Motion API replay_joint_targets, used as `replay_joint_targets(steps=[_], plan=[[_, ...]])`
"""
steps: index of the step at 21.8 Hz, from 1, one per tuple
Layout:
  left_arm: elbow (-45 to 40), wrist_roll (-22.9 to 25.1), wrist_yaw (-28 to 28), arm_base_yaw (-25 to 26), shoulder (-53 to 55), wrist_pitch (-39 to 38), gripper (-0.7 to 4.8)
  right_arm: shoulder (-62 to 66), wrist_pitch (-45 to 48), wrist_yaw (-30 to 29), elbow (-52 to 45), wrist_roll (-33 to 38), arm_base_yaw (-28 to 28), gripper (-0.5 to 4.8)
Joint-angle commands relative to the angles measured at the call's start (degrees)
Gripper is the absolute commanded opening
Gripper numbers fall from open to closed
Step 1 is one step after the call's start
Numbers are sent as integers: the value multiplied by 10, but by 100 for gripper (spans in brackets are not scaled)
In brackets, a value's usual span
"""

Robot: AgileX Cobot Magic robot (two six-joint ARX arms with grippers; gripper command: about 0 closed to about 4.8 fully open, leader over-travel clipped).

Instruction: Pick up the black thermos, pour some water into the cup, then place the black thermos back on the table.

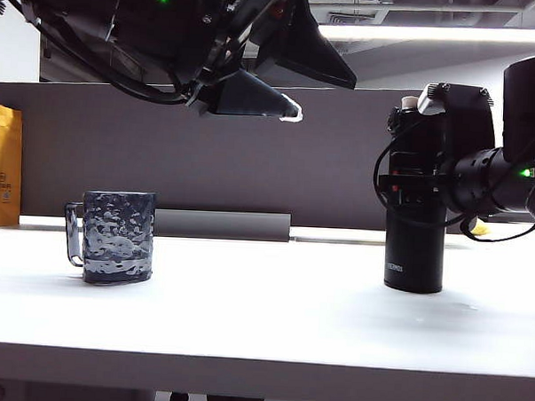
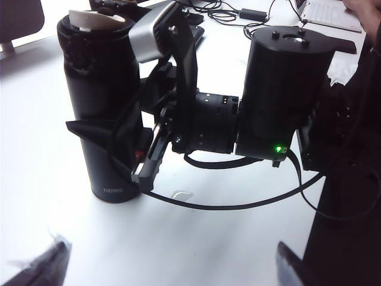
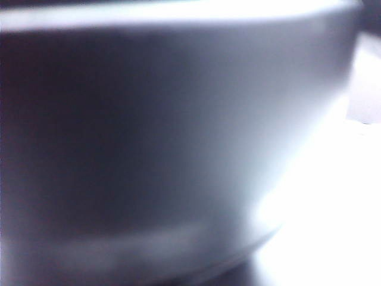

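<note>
The black thermos (image 1: 413,256) (image 2: 101,77) stands upright on the right of the white table (image 1: 262,316), its pale spout showing at the top. My right gripper (image 1: 401,184) reaches in from the right and straddles its middle. One finger (image 2: 98,134) lies across the near side and the other is hidden behind. The right wrist view shows only the blurred dark thermos wall (image 3: 149,149); I cannot tell whether the jaws press on it. The dimpled grey-blue cup (image 1: 118,237) stands on the left. My left gripper (image 1: 324,95) (image 2: 169,256) hangs open high above the table's middle, holding nothing.
A grey partition (image 1: 252,155) runs along the back of the table, with a low grey bar (image 1: 222,223) at its foot. A yellow-brown bag (image 1: 1,162) stands at the far left. Cables (image 2: 238,12) lie beyond the thermos in the left wrist view.
</note>
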Motion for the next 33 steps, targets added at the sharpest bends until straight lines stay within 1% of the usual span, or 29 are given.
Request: replay_joint_targets(steps=[1, 3, 5, 7, 8, 9, 10, 11, 12, 13, 14, 15, 16, 17, 18, 20, 21, 24, 26, 28, 30, 33], plan=[[1, 0, 0, -2, -2, 3, 479, 1, -30, -1, 0, 1, 1, 202], [1, -1, 0, -2, -3, 3, 479, 0, -24, -1, 0, 2, 1, 471], [1, -15, -3, -2, -4, 9, 479, -7, -25, 4, 0, 2, 1, 479], [1, -15, -7, -1, -8, 21, 479, -27, -32, 3, -10, 2, 1, 479], [1, -15, -7, -1, -17, 18, 479, -53, -52, 2, -24, 2, 1, 479], [1, -15, -7, -1, -33, 10, 479, -91, -101, 2, -40, 2, 1, 479], [1, -15, -12, -1, -53, 0, 479, -134, -168, 2, -52, 2, 1, 479], [1, -15, -22, -1, -95, -27, 479, -221, -312, -10, -63, 2, 2, 301], [1, -15, -21, -1, -131, -56, 390, -289, -419, -45, -61, 2, 3, -13], [1, -15, -22, -1, -173, -97, 77, -357, -491, -65, -61, 2, 3, -11], [1, -13, -33, -1, -213, -133, 7, -425, -538, -79, -61, 2, 4, -8], [1, -12, -41, -1, -238, -159, -6, -456, -554, -83, -61, 5, 4, -8], [1, -14, -50, -1, -277, -205, -6, -524, -592, -97, -61, 16, 5, -8], [1, -23, -56, -1, -303, -238, -6, -565, -625, -103, -61, 17, 4, -8], [0, -42, -58, -1, -350, -301, -6, -630, -687, -102, -61, 17, 4, -8], [-5, -50, -58, -1, -397, -357, -6, -695, -751, -102, -62, 17, 4, -8], [-12, -49, -58, -1, -417, -370, -6, -721, -772, -102, -64, 17, 4, -8], [-52, -49, -65, -1, -478, -372, -6, -788, -803, -102, -89, 18, 4, -8], [-89, -48, -102, -1, -517, -366, -6, -823, -807, -97, -119, 40, 4, -8], [-124, -49, -118, -1, -544, -361, -6, -852, -789, -78, -155, 45, 4, -8], [-165, -61, -118, -1, -569, -341, -6, -884, -767, -66, -189, 45, 4, -8], [-233, -66, -118, -1, -589, -274, -6, -924, -736, -62, -234, 45, 4, -8]])
